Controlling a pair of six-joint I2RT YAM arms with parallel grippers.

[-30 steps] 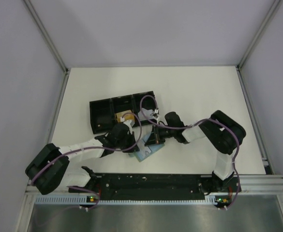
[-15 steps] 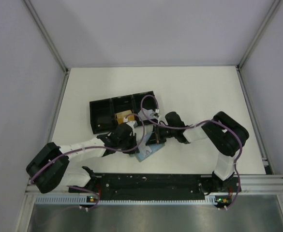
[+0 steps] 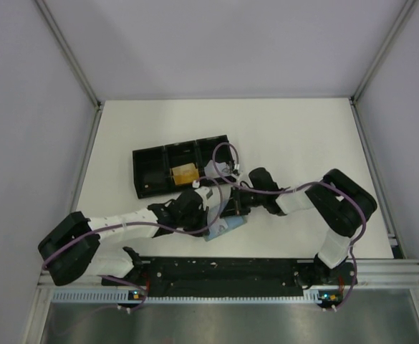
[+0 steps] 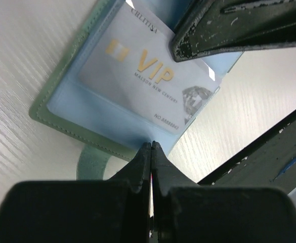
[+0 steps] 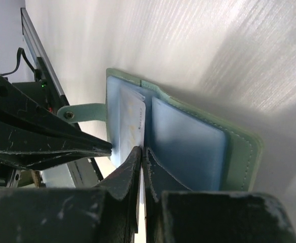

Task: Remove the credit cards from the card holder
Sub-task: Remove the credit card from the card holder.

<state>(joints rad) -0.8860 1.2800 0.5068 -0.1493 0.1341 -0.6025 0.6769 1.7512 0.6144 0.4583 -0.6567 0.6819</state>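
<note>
Card holder [image 3: 223, 228] lies open on the white surface [image 3: 302, 136] near its front edge, just in front of the black tray [image 3: 152, 172], whose middle compartment holds a tan card [image 3: 183, 173]. A silvery VIP card [image 4: 142, 76] sits in the holder's clear pocket. The left jaws are pressed fully together, tips at the holder's edge beside its tab [image 4: 89, 162], with nothing visibly between them. The right jaws are likewise closed, tips at that card's edge; whether they pinch it cannot be told.
</note>
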